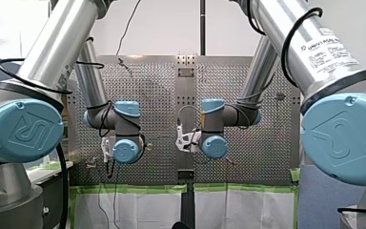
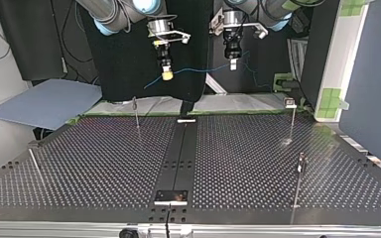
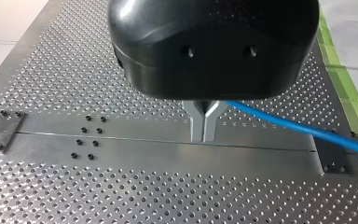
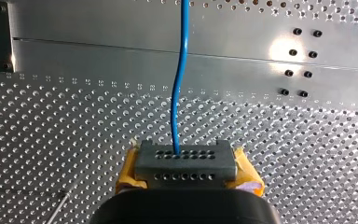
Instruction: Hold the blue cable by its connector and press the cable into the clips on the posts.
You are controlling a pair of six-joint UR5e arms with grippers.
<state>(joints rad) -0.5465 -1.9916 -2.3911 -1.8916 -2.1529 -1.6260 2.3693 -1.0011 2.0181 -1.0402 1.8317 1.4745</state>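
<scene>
Bright, even light; glare patch on table [image 4: 279,49]; top view dimmer.

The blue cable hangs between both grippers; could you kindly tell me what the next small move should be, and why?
My right gripper is shut on the connector, my left gripper on the blue cable, which spans high above the table, well short of the posts. So I would probably lower both together toward them.

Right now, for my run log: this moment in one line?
right end effector: shut on connector | left end effector: shut on cable | cable: midair, clear of posts
</scene>
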